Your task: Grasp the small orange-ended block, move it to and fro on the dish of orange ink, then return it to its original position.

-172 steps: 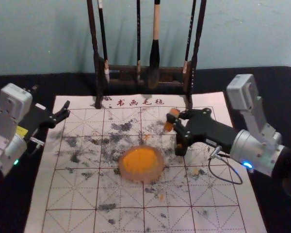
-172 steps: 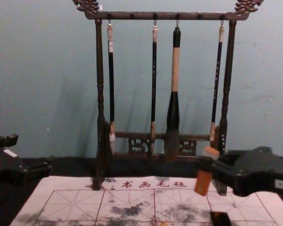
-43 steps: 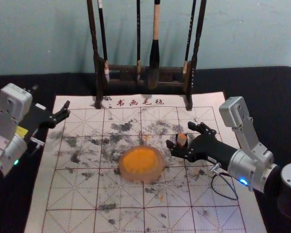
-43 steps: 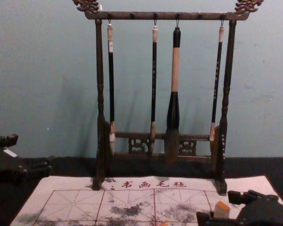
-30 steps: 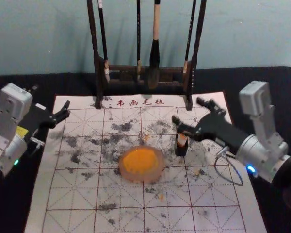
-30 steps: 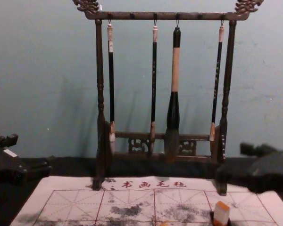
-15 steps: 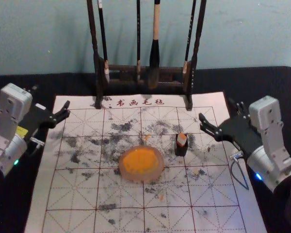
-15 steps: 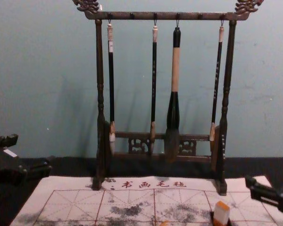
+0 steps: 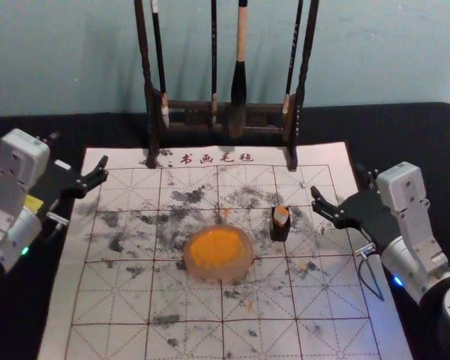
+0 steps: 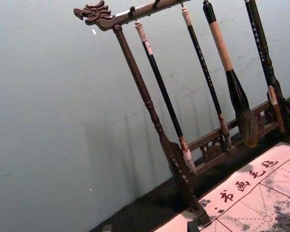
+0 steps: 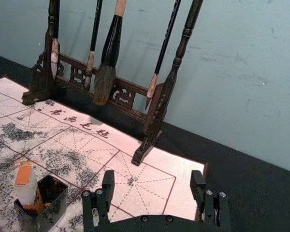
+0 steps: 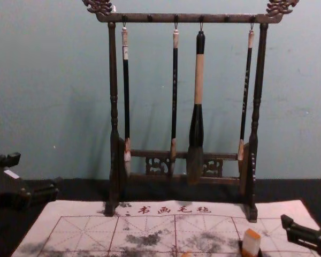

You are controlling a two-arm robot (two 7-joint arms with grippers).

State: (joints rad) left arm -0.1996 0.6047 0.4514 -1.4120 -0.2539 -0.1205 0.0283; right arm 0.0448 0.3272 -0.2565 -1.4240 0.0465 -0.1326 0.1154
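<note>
At top centre, the rack looks like carved wood; mid-frame, the dish looks smooth, the mat matt and cloth-like.

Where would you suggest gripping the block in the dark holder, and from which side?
Probably across the flat faces of the block, near its upper end: that part sticks up out of the dark holder, so the right end effector should come in from the right side.

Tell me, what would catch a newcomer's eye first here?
Bright orange ink in a round dish glows mid-mat. Beyond it stands a dark, carved wooden rack hung with four brushes. Right of the dish, an orange-ended block stands in a dark holder, between an open left hand and an open right hand.
</note>
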